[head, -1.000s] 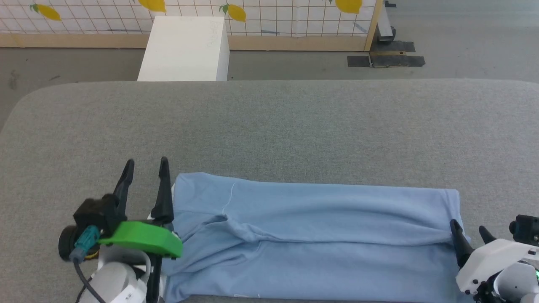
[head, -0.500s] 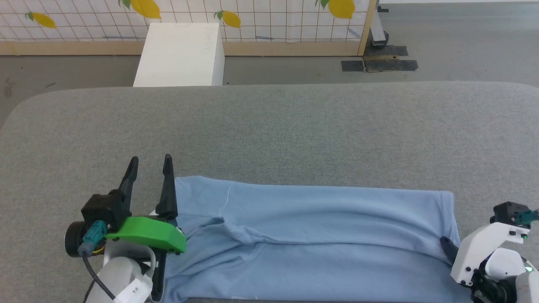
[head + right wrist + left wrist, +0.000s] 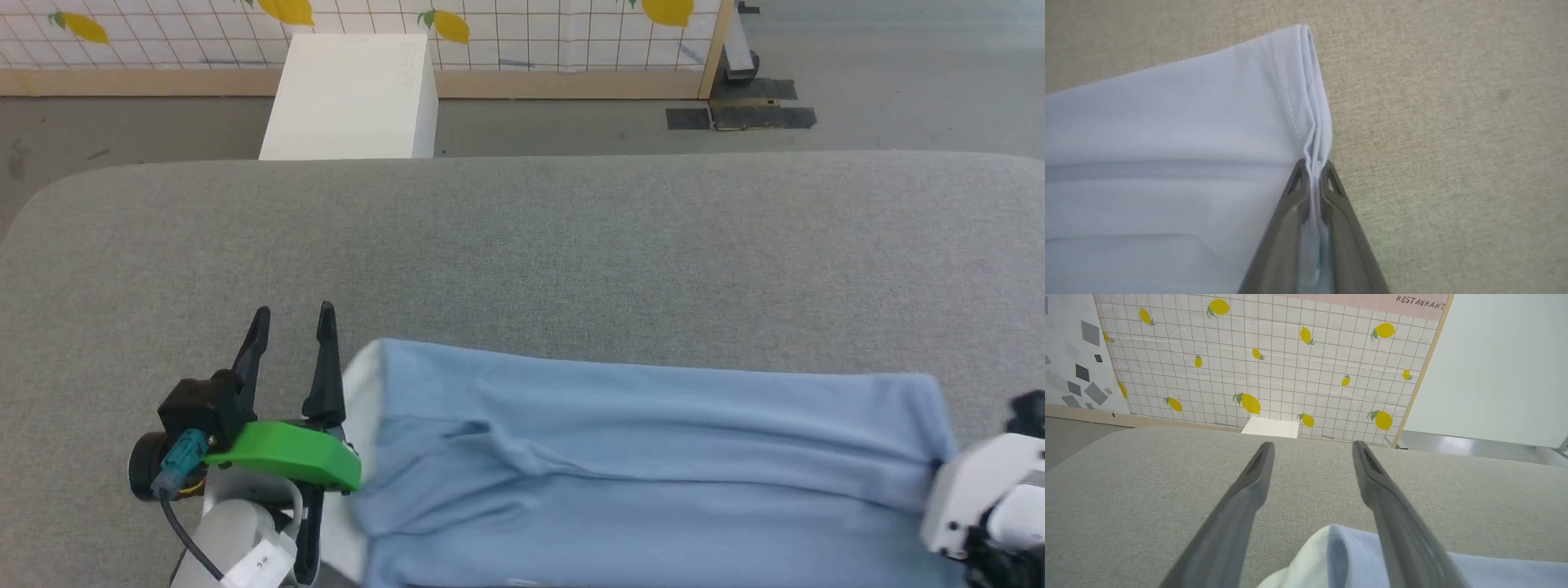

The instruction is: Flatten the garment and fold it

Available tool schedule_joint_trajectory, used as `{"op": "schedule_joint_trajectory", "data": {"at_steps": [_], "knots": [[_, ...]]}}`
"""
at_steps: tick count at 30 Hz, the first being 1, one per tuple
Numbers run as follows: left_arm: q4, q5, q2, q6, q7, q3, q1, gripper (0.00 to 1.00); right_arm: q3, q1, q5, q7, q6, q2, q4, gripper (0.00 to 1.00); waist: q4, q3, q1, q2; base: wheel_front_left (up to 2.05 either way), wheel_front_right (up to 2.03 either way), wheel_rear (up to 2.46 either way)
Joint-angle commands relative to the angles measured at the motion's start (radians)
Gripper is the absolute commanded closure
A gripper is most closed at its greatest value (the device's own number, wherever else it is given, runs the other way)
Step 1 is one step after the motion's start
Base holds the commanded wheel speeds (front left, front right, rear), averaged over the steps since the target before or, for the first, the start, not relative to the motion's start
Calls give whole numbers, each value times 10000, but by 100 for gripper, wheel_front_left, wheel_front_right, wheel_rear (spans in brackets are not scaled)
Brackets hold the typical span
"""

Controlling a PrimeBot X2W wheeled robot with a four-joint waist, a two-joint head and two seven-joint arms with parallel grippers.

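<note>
The light sky-blue garment point(image 3: 637, 465) lies as a long band across the near side of the grey table point(image 3: 522, 245), with a white panel point(image 3: 363, 392) showing at its left end. My left gripper point(image 3: 294, 310) is open just left of that end, its fingers pointing away over bare table. In the left wrist view the open left gripper point(image 3: 1312, 444) has the garment's white-and-blue edge point(image 3: 1339, 555) lying low beside its right finger. My right gripper point(image 3: 1313, 165) is shut on the garment's stitched hem point(image 3: 1312, 118) at the right end. Its white wrist point(image 3: 976, 494) covers the fingers in the head view.
A white box point(image 3: 351, 94) stands on the floor beyond the table's far edge, in front of a lemon-patterned tiled wall point(image 3: 531, 24). A dark floor plate point(image 3: 743, 114) lies at the back right. Bare table surface stretches behind the garment.
My right gripper has closed on the hem and drawn the garment to the right. The left end slid away from my left gripper, baring the white panel. The left gripper stayed put.
</note>
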Motion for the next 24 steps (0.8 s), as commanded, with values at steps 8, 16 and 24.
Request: {"op": "schedule_joint_trajectory", "data": {"at_steps": [8, 16, 24], "knots": [[47, 268, -188, -237, -37, 202, -154, 0, -2147, -560, -1835, -1076, -19, -145, -51, 100, 76, 197, 0, 0, 0, 0, 0], [117, 403, -295, -370, -37, 376, -111, 0, -1970, -476, -1793, -605, -19, -121, -589, 100, 137, 138, 0, 0, 0, 0, 0], [90, 530, -279, -408, -37, 546, 45, 0, 534, 875, 60, 2377, -19, -64, -5015, 100, 144, 36, 0, 0, 0, 0, 0]]}}
